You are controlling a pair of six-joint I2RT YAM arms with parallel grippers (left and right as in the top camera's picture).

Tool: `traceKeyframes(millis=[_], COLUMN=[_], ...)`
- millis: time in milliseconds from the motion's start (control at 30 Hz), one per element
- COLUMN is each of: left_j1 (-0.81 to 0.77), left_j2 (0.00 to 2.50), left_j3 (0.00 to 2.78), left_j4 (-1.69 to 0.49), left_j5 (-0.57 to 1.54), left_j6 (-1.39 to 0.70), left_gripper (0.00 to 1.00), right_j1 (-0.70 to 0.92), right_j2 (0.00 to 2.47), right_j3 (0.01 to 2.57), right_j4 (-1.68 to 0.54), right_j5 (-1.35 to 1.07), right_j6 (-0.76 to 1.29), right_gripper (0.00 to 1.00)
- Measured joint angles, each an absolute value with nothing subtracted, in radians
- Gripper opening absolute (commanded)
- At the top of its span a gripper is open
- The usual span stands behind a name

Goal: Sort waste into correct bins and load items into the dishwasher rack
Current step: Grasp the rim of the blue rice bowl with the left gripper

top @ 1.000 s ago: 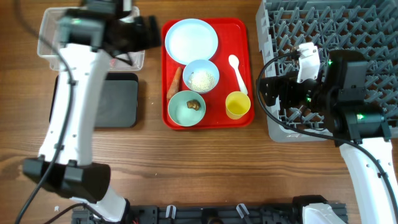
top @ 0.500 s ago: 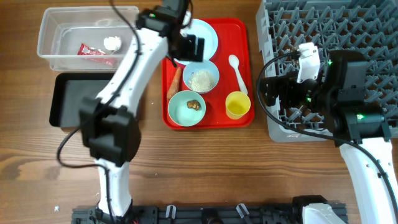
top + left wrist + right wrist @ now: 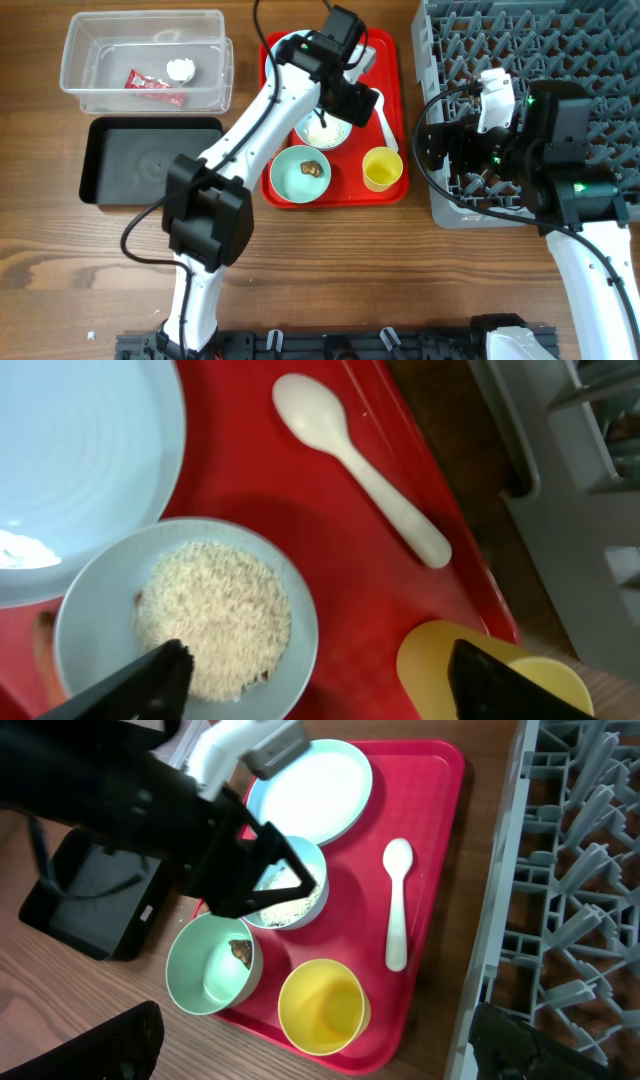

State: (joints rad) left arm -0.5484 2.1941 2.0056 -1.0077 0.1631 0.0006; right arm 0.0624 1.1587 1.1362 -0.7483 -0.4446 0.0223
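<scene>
My left gripper is open and empty, hovering low over the pale blue bowl of white rice. The white spoon, yellow cup and pale blue plate lie around it. The mint-green bowl holds a brown lump. The clear tub holds the red wrapper and tissue ball. The black tray is below it. My right gripper is open and empty beside the grey rack. My arm hides the carrot in the overhead view.
The dishes all sit on a flat red serving tray in the middle of the wooden table. My left arm stretches across the tray's left half. The rack's left edge stands just right of the tray.
My left arm has swung right from the clear tub to over the red tray. The wrapper and tissue ball lie uncovered in the tub. The right arm has not moved.
</scene>
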Motion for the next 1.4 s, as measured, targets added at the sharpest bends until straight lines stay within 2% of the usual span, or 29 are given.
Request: traceKeyframes(millis=[200,367,600,1000,1200,1400], left_j1=[-0.569,-0.588,-0.596,-0.596,-0.596,-0.598], left_j2=[2.275,2.326,2.338,2.338,2.338,2.337], left_j3=[2.006,2.006,2.006,1.970,1.963,1.963], left_j4=[-0.979,-0.979,-0.976,-0.939,-0.937,-0.933], left_j5=[0.162,0.143,0.079,0.019,-0.003,-0.030], left_j6=[0.007,0.006,-0.031,-0.110,-0.134,-0.137], left_gripper=[0.63,0.51,0.28,0.17,0.04,0.04], right_j1=[0.062,0.062,0.062,0.062,0.062,0.062], right_j2=[1.159,1.159,1.159,1.159,1.159,1.159], right_j3=[1.136,1.136,1.136,1.136,1.136,1.136], right_j4=[-0.749,-0.748,-0.749,-0.756,-0.756,-0.756], right_j5=[-0.445,-0.445,-0.445,-0.445,-0.445,-0.444], right_j6=[0.022,0.022,0.022,0.022,0.022,0.022], right_gripper=[1.00,1.00,1.00,1.00,1.00,1.00])
